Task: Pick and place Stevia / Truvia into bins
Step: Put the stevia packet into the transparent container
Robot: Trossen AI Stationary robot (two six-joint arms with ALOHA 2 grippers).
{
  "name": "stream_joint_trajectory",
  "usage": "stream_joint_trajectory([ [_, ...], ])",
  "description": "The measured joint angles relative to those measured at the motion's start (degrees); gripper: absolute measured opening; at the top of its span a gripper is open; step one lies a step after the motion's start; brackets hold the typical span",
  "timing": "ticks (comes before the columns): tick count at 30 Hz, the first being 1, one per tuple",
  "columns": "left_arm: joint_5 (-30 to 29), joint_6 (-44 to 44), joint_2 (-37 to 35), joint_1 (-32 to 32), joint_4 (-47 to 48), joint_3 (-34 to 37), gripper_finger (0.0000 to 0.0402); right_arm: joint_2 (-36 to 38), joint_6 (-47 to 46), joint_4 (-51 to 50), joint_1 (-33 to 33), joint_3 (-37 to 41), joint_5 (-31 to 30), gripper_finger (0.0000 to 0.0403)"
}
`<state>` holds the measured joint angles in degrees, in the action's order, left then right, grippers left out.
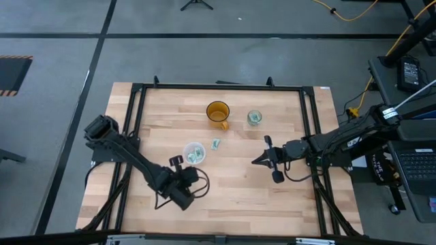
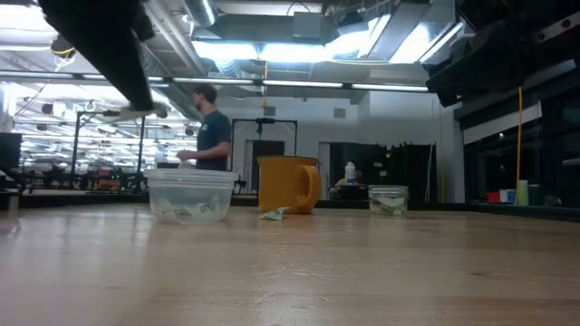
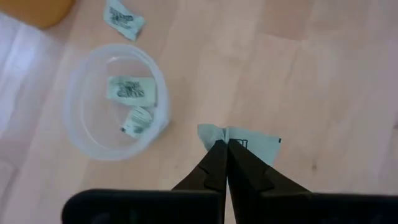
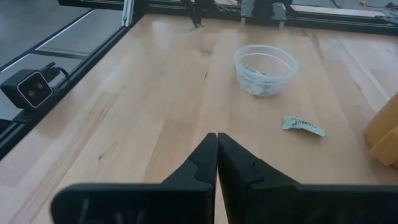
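Observation:
My left gripper (image 3: 222, 144) is shut on a pale green Stevia packet (image 3: 249, 144), just beside the wide whitish cup (image 3: 115, 102), which holds two packets. In the high view this gripper (image 1: 177, 162) stands near the cup (image 1: 194, 152). Another packet (image 1: 215, 143) lies flat on the table between the wide cup and the amber cup (image 1: 218, 113). The narrow glassy cup (image 1: 255, 118) stands right of the amber cup, with packets inside. My right gripper (image 1: 259, 161) hovers shut and empty at the table's middle right. My left gripper pinches the packet between its two fingertips at the packet's near edge (image 3: 219, 138), close to one corner. The fingers slant down from the table's near left side. The packet sticks out beyond the fingertips and looks lifted off the table (image 2: 131, 112).
A black frame (image 1: 136, 109) runs around the wooden table. In the right wrist view the wide cup (image 4: 266, 68) and the loose packet (image 4: 303, 124) lie ahead of my right gripper (image 4: 216, 135). A person (image 2: 213, 131) stands in the room behind the table.

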<state>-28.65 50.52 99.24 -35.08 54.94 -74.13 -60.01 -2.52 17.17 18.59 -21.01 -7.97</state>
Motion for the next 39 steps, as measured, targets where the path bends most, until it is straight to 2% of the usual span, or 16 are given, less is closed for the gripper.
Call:
stream_joint_trajectory([
  [7, 0.2, -6.6, 0.0, 5.5, 0.8, 0.0, 0.0002, 0.0, 2.7, 7.2, -0.1, 3.4, 0.0, 0.0016],
  [23, 4.1, -19.8, 0.0, 20.6, 3.6, 0.1, 0.0002, 0.0, 3.0, 7.9, -0.1, 3.7, 0.0, 0.0016],
  [28, 4.4, -20.4, 0.0, 21.9, 2.3, 0.9, 0.0002, 0.0, 3.4, 7.9, -0.1, 3.7, 0.0, 0.0016],
  [39, 6.8, -20.4, 0.0, 22.1, -7.0, 8.5, 0.0002, 0.0, 6.0, 7.6, -0.1, 3.7, 0.0, 0.0016],
])
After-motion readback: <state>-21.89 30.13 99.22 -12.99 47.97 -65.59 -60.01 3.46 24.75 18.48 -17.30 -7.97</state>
